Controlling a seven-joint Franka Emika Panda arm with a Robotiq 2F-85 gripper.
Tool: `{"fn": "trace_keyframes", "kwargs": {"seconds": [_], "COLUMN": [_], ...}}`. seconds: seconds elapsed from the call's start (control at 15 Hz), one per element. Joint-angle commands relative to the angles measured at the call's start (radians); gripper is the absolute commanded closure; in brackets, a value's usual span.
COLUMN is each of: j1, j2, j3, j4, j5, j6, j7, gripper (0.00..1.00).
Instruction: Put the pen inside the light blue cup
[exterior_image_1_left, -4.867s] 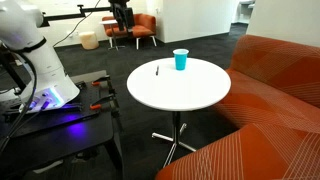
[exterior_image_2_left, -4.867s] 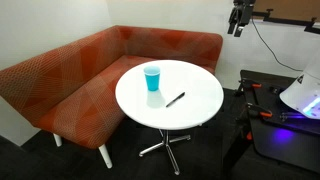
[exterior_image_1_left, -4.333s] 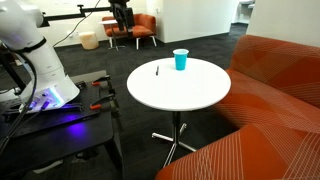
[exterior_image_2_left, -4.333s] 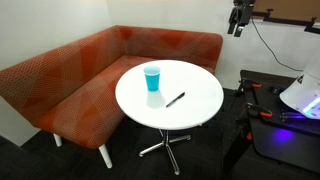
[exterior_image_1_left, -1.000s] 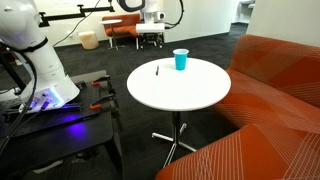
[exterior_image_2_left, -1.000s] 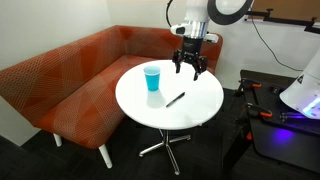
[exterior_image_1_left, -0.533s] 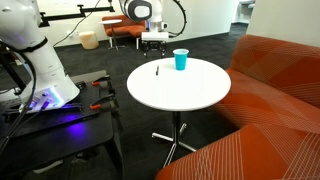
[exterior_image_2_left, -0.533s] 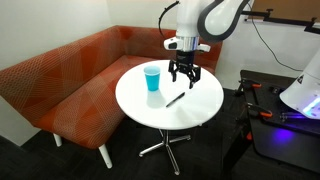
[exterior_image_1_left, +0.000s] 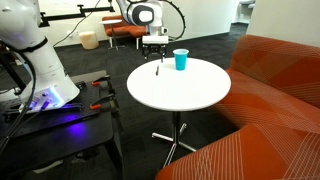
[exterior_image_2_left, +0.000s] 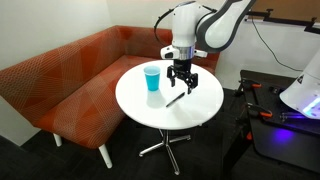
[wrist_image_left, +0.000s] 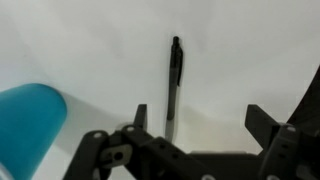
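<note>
On the round white table (exterior_image_2_left: 200, 112) lies the pen (exterior_image_2_left: 176, 99), a thin dark stick flat on the bare top, well apart from the table's edge. Seen in an exterior view, the light blue cup (exterior_image_2_left: 152, 78) stands upright at about 10 o'clock from the pen, near it but not touching.

The gripper (exterior_image_2_left: 183, 87) hangs directly over the pen, pointing straight down, its tips close above the tabletop. Its jaws are spread apart and hold nothing. From the wrist view, the pen (wrist_image_left: 173, 85) runs from 12 o'clock to 6 o'clock, and its lower end falls between the two dark fingers (wrist_image_left: 262, 120), nearer the one on the 9 o'clock side. Neither finger touches the pen. The cup (wrist_image_left: 28, 125) shows as a blurred turquoise shape at 8 o'clock in that view.

An orange patterned sofa (exterior_image_2_left: 70, 85) wraps around the table's far side, from 9 o'clock round to 12 o'clock of the cup in an exterior view.
</note>
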Motion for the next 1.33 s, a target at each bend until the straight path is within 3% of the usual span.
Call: {"fn": "trace_keyframes", "kwargs": {"seconds": [0.0, 0.47, 1.2, 1.27], "j1": [-0.022, -0.069, -0.099, -0.101], "j2": [0.028, 0.092, 0.18, 0.186], "j3": [0.025, 0.072, 0.074, 0.075], "j4": [0.018, 0.043, 0.118, 0.128], "j5": [-0.054, -0.042, -0.082, -0.084], "j6": [0.023, 0.056, 0.085, 0.081], "j7": [0.043, 0.012, 0.013, 0.013], "gripper": [0.0, 0.0, 0.0, 0.06]}}
